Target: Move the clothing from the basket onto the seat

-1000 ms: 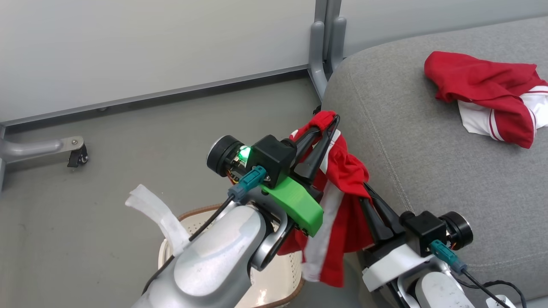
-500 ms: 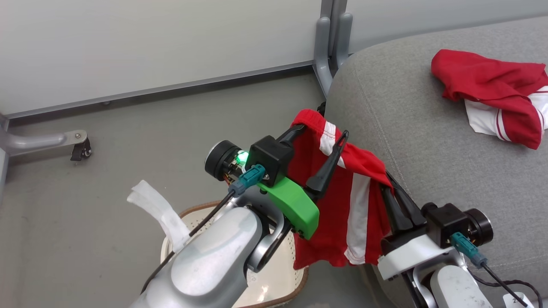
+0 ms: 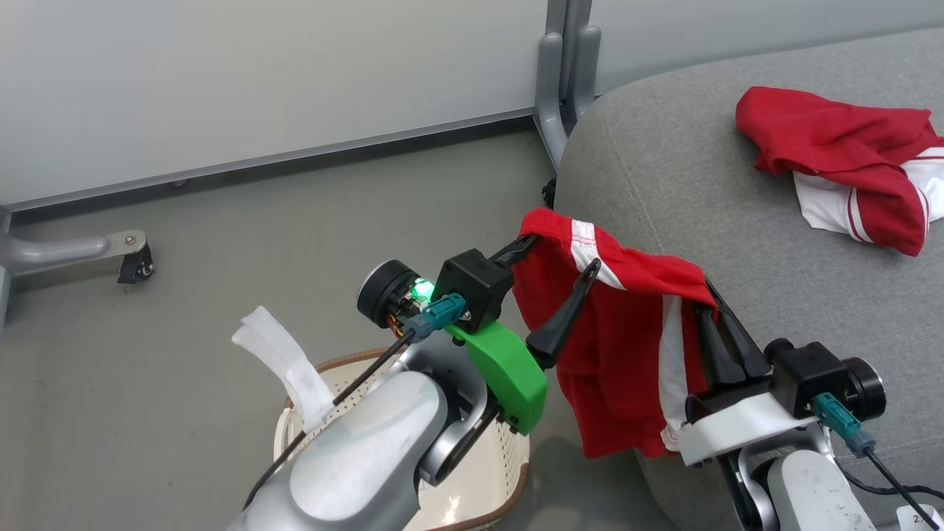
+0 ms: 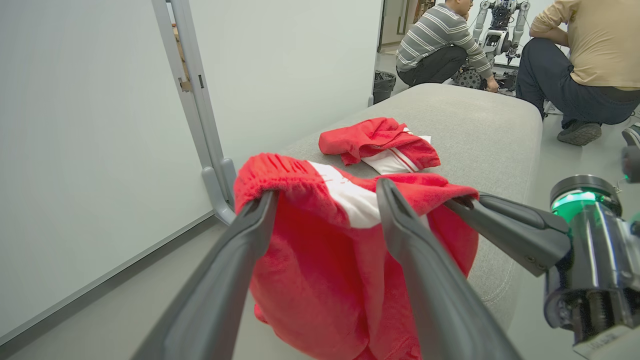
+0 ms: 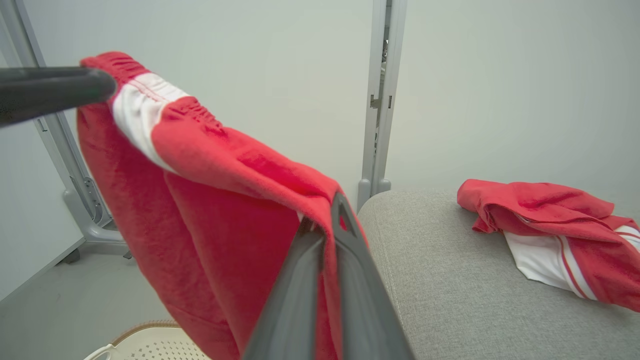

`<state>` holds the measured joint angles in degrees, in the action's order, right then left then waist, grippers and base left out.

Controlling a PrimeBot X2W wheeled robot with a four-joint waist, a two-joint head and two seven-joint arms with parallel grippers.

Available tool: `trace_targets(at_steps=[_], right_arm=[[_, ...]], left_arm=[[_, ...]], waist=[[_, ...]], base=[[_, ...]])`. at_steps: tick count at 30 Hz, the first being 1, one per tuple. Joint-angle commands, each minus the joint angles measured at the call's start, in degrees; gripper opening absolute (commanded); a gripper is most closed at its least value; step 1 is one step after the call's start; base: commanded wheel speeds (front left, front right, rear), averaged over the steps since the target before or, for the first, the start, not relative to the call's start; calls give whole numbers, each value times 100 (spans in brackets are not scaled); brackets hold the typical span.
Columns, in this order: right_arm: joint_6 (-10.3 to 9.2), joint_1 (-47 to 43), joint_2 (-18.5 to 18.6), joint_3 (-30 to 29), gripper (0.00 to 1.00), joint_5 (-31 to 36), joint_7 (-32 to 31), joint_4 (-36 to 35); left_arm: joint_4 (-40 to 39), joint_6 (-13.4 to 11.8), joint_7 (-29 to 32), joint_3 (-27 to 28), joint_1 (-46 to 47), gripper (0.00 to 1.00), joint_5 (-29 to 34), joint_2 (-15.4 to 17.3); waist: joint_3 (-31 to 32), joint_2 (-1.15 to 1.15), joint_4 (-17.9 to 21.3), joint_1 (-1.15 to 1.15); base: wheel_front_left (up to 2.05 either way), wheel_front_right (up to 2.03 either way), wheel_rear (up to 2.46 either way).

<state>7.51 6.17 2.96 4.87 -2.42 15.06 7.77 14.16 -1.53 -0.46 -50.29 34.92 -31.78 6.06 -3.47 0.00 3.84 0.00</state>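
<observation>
A red garment with white stripes (image 3: 627, 346) hangs in the air at the seat's left end, above the floor. My right gripper (image 3: 712, 299) is shut on one end of its waistband, also seen in the right wrist view (image 5: 336, 207). My left gripper (image 3: 562, 254) stands open, its far finger (image 4: 260, 215) hooked under the other end of the waistband. A second piece of red and white clothing (image 3: 841, 155) lies crumpled on the grey seat (image 3: 774, 251). The cream basket (image 3: 509, 450) sits on the floor below my left arm, mostly hidden by it.
A grey partition wall runs behind, with a metal post foot (image 3: 560, 88) by the seat's corner and a caster leg (image 3: 133, 262) at the left. Two people (image 4: 440, 45) crouch beyond the seat's far end. A white strip (image 3: 284, 361) sticks up by the basket.
My left gripper has opened from shut. The right gripper has moved right and slightly up the picture, so the waistband now stretches between the left finger and the right grip.
</observation>
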Motion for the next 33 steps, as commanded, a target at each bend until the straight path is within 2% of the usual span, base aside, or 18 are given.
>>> trace_targets(at_steps=[1, 27, 33], right_arm=[[-4, -45, 0, -6, 0, 26, 17, -10], [-4, -167, -4, -179, 0, -13, 17, 30], [-4, -63, 0, -180, 0, -107, 17, -59]], left_arm=[[-36, 15, 23, -3, -37, 100, -34, 28], [-133, -51, -66, -87, -153, 100, -155, 88], [-152, -104, -127, -65, -134, 100, -116, 142]], waist=[[6, 0, 3, 0], [136, 0, 30, 0], [66, 0, 181, 0]], base=[[0, 0, 0], [0, 0, 0], [0, 0, 0]])
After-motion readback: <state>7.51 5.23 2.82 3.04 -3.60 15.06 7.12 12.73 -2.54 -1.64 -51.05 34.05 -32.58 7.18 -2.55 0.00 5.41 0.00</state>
